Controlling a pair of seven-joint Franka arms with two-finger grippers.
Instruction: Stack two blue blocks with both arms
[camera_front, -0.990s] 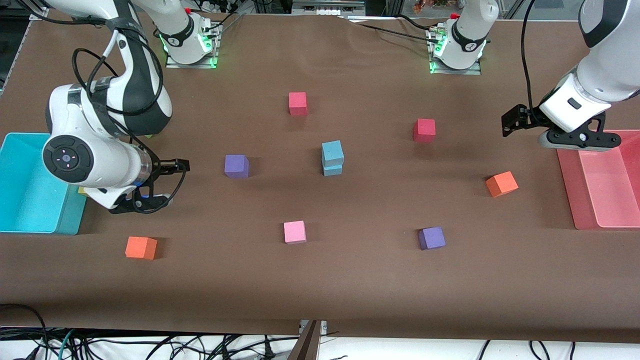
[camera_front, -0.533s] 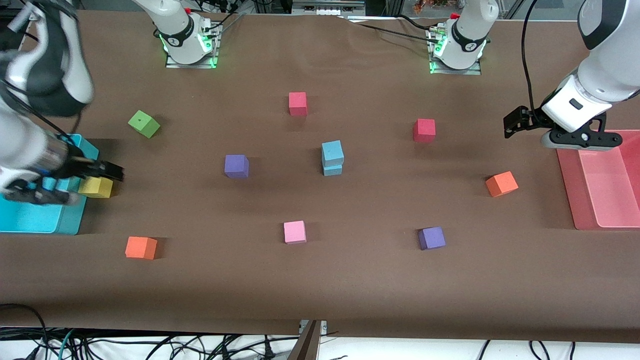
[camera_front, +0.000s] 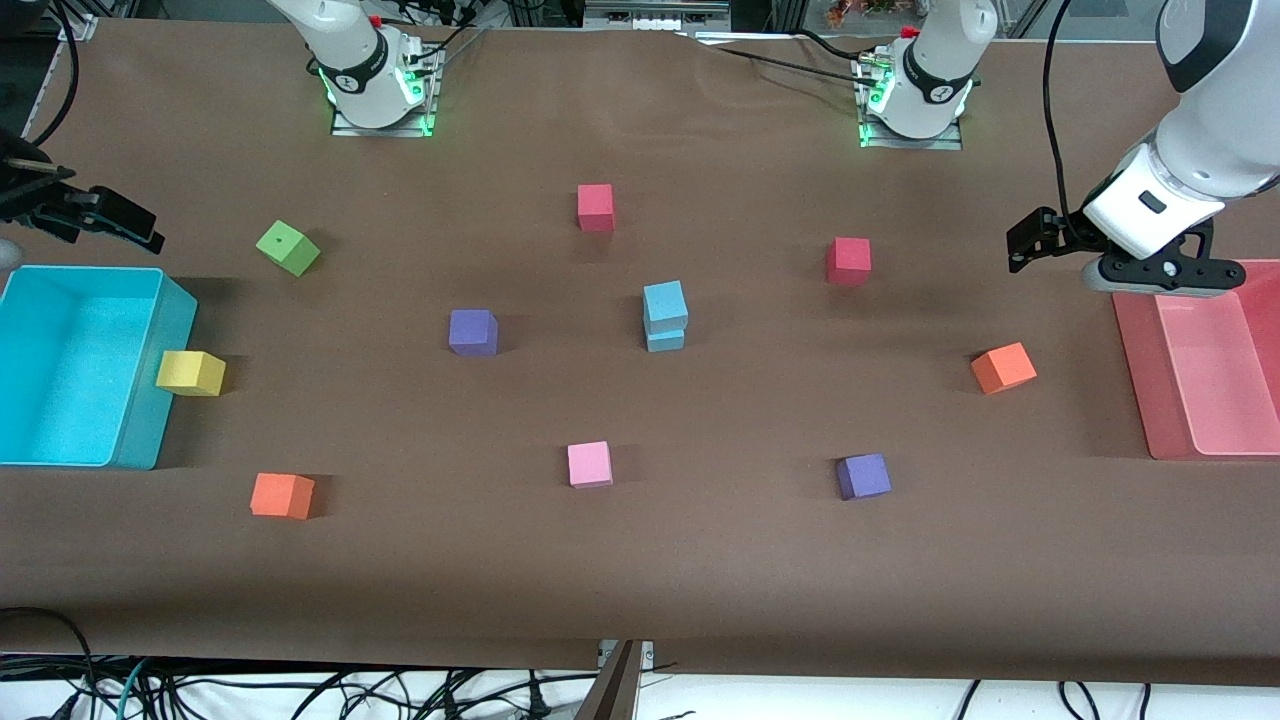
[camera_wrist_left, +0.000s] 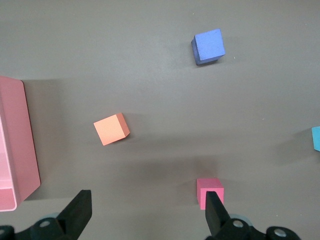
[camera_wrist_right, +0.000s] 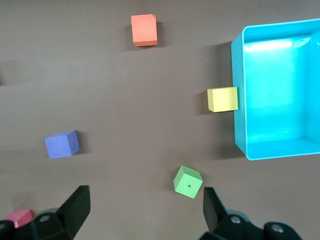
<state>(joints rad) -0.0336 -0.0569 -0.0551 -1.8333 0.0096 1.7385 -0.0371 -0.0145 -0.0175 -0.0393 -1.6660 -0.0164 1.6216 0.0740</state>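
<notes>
— The two blue blocks (camera_front: 665, 314) sit stacked mid-frame, top one skewed. Both grippers gape empty: left gripper (camera_wrist_left: 147, 212) upper right of the frame, right gripper (camera_wrist_right: 145, 210) upper left.

— A table bump could topple that overhang.

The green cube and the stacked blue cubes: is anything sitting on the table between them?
Yes: in the front view a purple cube sits between the green cube and the stacked blue blocks, touching neither.
</notes>
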